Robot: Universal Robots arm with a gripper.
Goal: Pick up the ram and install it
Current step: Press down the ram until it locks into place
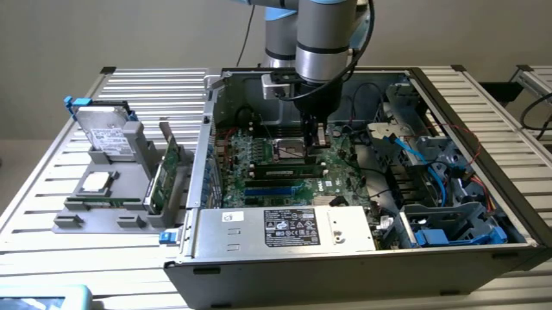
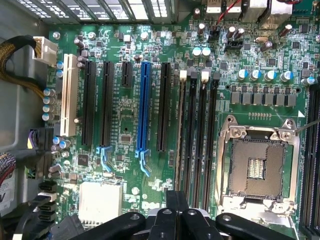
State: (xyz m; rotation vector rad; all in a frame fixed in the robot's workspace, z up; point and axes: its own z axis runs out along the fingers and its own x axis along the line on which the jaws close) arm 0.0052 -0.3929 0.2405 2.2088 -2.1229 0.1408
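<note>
Gripper (image 1: 317,140) on your grey robot arm hangs inside the open grey metal computer case (image 1: 345,278), just above centre in the exterior view, with its black fingers (image 2: 175,200) pressed together. It sits low over the green motherboard (image 1: 258,155), beside the silver processor socket (image 1: 289,152). Your thin green ram stick with black chips (image 1: 289,173) lies along the long black memory slots (image 2: 200,140) just below the gripper in that view, apart from the fingertips. Whether it is fully seated you cannot tell. From the wrist camera the closed fingers line up with the memory slot farthest from the socket (image 2: 260,165), and a blue expansion slot (image 2: 145,110) stands a little way off among black ones. Toward the exterior view's left, outside the case, a grey plastic holder (image 1: 86,213) on the slatted aluminium table (image 1: 35,239) carries a broad green circuit card standing upright (image 1: 172,161) and a silver hard drive (image 1: 110,135)
</note>
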